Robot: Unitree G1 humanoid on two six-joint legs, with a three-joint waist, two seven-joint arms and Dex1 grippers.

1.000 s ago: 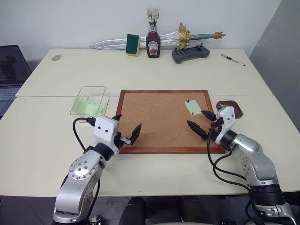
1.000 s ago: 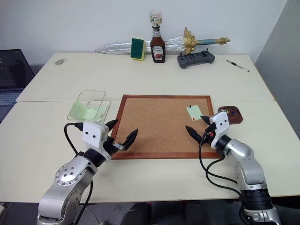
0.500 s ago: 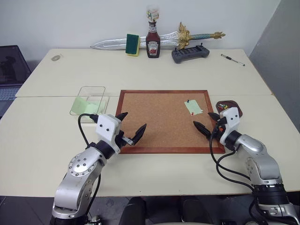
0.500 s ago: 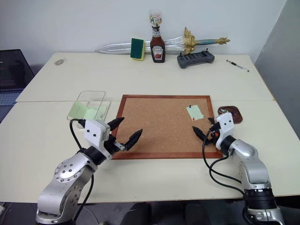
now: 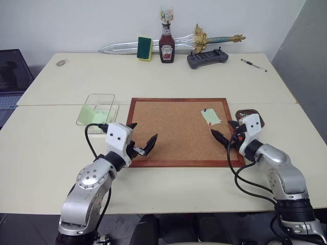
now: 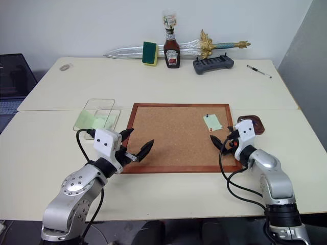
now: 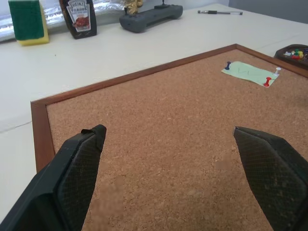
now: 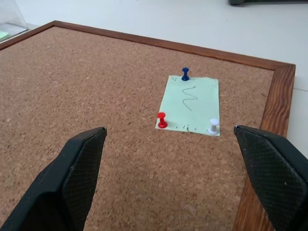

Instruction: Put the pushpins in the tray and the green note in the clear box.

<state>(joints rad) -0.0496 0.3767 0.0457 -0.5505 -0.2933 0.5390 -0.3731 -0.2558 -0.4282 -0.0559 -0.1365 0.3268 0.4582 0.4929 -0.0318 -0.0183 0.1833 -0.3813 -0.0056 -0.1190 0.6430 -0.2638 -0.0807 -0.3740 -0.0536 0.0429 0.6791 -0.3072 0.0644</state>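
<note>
One brand can be read — "HEINZ", in dark letters on the white label of the ketchup bottle (image 7: 78, 17), which stands at the far edge of the tabletop (image 5: 153, 76). The smaller print beneath the brand name on that label is too fine to make out. The green note (image 8: 191, 104) pinned to the cork board (image 8: 96, 96) carries only a thin hand-drawn squiggle — no letters or numbers. Nothing legible shows on the other things on the tabletop.
</note>
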